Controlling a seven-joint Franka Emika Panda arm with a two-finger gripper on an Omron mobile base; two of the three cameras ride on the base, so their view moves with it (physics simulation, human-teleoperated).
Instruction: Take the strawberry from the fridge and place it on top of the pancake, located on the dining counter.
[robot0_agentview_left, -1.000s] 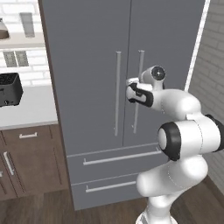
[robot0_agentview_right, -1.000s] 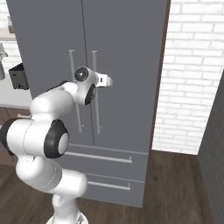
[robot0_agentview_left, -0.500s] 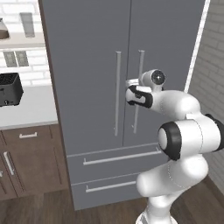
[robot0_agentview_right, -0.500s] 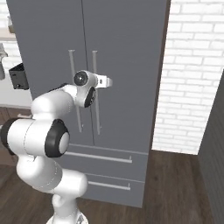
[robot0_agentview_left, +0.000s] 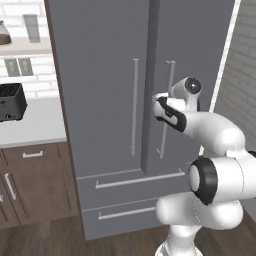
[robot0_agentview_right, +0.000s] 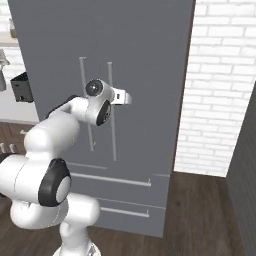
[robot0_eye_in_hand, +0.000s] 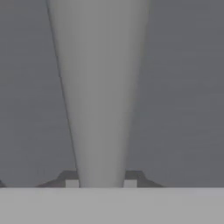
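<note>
Grey and matte, the fridge (robot0_agentview_left: 110, 100) stands with its left upper door shut and the right one slightly ajar, and it serves as the landmark for everything else. Its two thin bar handles run down either side of the seam between the doors, and two drawers with long horizontal pulls sit below them. The white arm reaches to the front of the fridge, and the gripper (robot0_eye_in_hand: 100, 183) is at the right-hand handle (robot0_agentview_left: 165, 110), roughly at mid-height of that bar. In the hand view the handle rises as a pale wide bar straight up from between the two dark fingertips (robot0_eye_in_hand: 70, 179), which sit tight against its two sides, so the jaws are clamped on the handle. The right base view shows the hand (robot0_agentview_right: 120, 97) pressed up to the same bar. Left of the fridge, a pale counter (robot0_agentview_left: 35, 125) over brown cabinets carries a black toaster (robot0_agentview_left: 11, 101). Right of the fridge is a white brick wall (robot0_agentview_right: 220, 85).
</note>
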